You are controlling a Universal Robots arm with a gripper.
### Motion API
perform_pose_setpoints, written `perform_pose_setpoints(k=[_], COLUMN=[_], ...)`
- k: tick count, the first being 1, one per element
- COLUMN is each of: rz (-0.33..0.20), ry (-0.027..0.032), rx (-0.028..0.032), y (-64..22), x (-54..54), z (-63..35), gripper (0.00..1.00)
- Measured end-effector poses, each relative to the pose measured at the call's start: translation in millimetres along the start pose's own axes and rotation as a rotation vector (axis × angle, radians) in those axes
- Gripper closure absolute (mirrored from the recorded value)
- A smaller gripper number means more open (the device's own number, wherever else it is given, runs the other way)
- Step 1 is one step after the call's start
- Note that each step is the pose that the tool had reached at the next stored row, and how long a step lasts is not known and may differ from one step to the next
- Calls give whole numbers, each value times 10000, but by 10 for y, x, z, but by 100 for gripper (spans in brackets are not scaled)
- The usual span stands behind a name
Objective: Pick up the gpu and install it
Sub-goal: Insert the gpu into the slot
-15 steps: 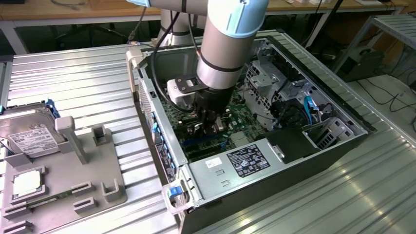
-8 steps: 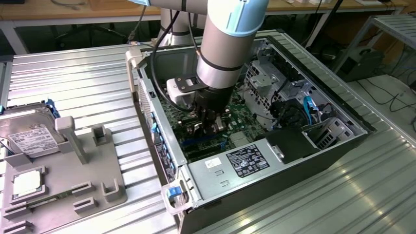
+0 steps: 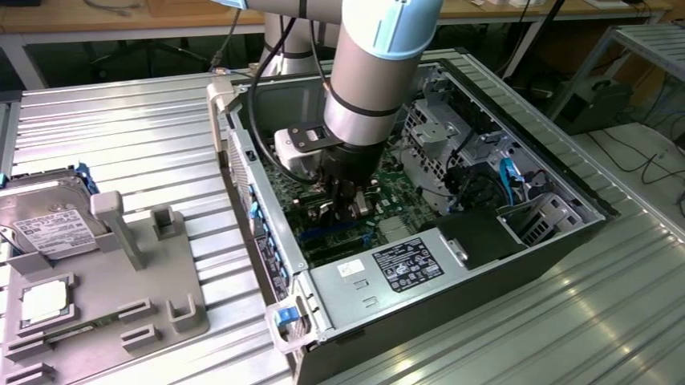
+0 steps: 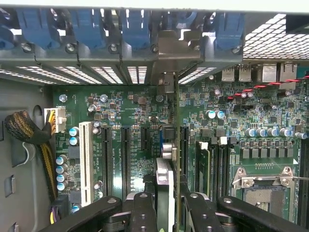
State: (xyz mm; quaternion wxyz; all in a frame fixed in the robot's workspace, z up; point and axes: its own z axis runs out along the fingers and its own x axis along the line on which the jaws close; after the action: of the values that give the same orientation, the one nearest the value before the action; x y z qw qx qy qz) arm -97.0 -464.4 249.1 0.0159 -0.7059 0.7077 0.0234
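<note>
Wrist view, nearest: the gripper [image 4: 166,205] sits at the bottom centre of the frame, its 2 black fingers [image 4: 145,212] closed narrowly on the gpu [image 4: 165,181], which stands edge-on between them as a thin dark slab with a silver end.
Gpu position: upright over the motherboard [image 4: 145,121], its lower edge lined up near the dark expansion slots [image 4: 124,154] at centre frame.
Beyond: the white slot [image 4: 86,154] lies at left, the processor socket [image 4: 263,186] at lower right.
Farthest: the blue bracket latches [image 4: 135,24] and perforated rear wall run across the top of the frame.
Exterior view: the arm [image 3: 374,80] reaches down at centre into the open computer case [image 3: 428,265]; a hard drive [image 3: 43,224] rests in a grey tray [image 3: 160,313] at left.
Doing it well: in my judgement, keep the card vertical and parallel to its slot, align the metal bracket with the open rear bay, then press straight down evenly.
</note>
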Motion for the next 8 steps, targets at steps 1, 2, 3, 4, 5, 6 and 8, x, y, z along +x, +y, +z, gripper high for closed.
perform_pose_setpoints(k=[1,2,3,4,5,6,8], rz=[2,3,4,4,4,4,3], ry=[-1,-2,-2,-2,0,0,0], rx=[0,1,1,1,1,0,1], y=[0,0,0,0,0,0,0], x=[0,0,0,0,1,1,2], z=[0,1,1,1,1,3,13], gripper=[72,72,72,72,72,72,72])
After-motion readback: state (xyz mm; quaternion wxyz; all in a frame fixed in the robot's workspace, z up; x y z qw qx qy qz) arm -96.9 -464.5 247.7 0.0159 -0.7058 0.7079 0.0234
